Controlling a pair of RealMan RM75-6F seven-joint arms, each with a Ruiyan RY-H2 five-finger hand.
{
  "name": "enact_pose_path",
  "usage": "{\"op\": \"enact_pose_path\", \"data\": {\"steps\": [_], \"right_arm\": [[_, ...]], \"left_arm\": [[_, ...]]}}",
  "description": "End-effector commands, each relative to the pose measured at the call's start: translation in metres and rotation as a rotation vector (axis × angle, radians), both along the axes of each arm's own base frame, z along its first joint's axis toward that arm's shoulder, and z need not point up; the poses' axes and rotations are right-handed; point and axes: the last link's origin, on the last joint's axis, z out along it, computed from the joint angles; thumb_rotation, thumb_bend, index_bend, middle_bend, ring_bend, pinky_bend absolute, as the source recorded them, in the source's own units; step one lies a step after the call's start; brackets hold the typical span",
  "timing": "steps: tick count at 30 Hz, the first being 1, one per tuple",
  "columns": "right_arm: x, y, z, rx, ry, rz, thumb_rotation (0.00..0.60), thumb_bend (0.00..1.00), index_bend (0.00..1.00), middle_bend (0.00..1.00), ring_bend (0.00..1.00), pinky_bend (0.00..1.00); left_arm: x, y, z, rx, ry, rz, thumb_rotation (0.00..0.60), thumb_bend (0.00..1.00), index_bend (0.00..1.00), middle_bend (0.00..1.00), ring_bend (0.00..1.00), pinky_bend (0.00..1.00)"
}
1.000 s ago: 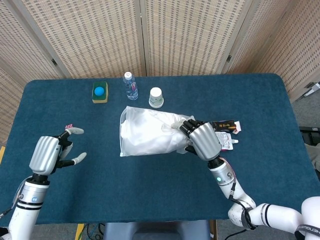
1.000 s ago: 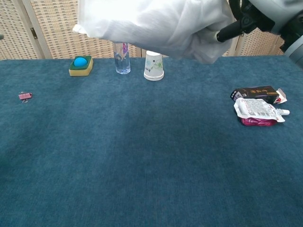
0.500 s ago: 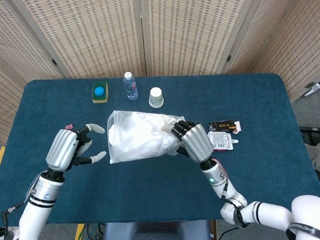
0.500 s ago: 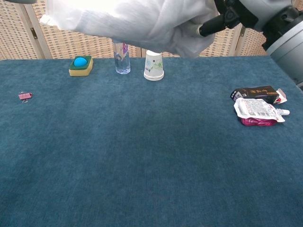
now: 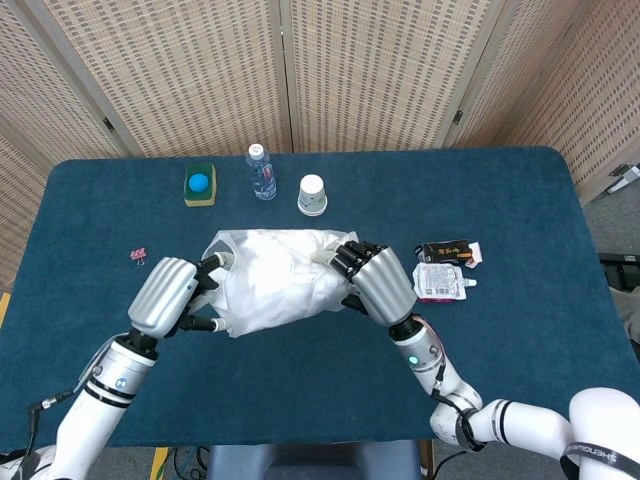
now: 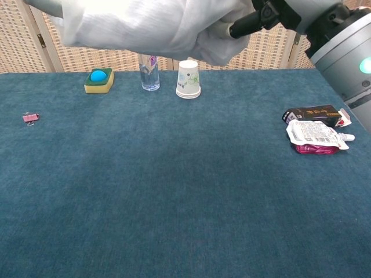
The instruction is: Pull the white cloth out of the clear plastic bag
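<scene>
The clear plastic bag (image 5: 268, 282), with the white cloth (image 5: 285, 270) bunched inside it, hangs above the middle of the tabletop (image 5: 520, 330), lifted well clear of the surface; the chest view shows it only from below, at the top of the frame. My right hand (image 5: 378, 283) grips the bag's right end, fingers clenched into the plastic, which I judge serves to anchor the bag so the other side can be worked. My left hand (image 5: 172, 296) is at the bag's left edge, its fingers touching or pinching the plastic there; I cannot tell whether it has a firm hold or has reached the cloth itself. The cloth is not yet out.

Behind the bag stand a paper cup (image 5: 313, 195), upside down, a small water bottle (image 5: 261, 172) and a sponge with a blue ball (image 5: 200, 184). A pink binder clip (image 5: 138, 256) lies to the left; snack packets (image 5: 445, 268) lie near the right hand.
</scene>
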Motion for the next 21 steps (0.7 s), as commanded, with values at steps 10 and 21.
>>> {"op": "enact_pose_path", "data": {"steps": [10, 21], "right_arm": [[0.000, 0.000, 0.002, -0.010, -0.020, 0.004, 0.600, 0.54, 0.62, 0.74, 0.71, 0.80], [0.010, 0.002, 0.001, -0.008, -0.046, 0.034, 0.600, 0.54, 0.62, 0.74, 0.71, 0.80]], "left_arm": [[-0.012, 0.005, -0.001, -0.040, 0.032, 0.077, 0.600, 0.05, 0.36, 1.00, 0.92, 0.97], [0.002, 0.006, -0.002, -0.121, -0.073, 0.034, 0.600, 0.08, 0.52, 1.00, 0.94, 0.98]]}}
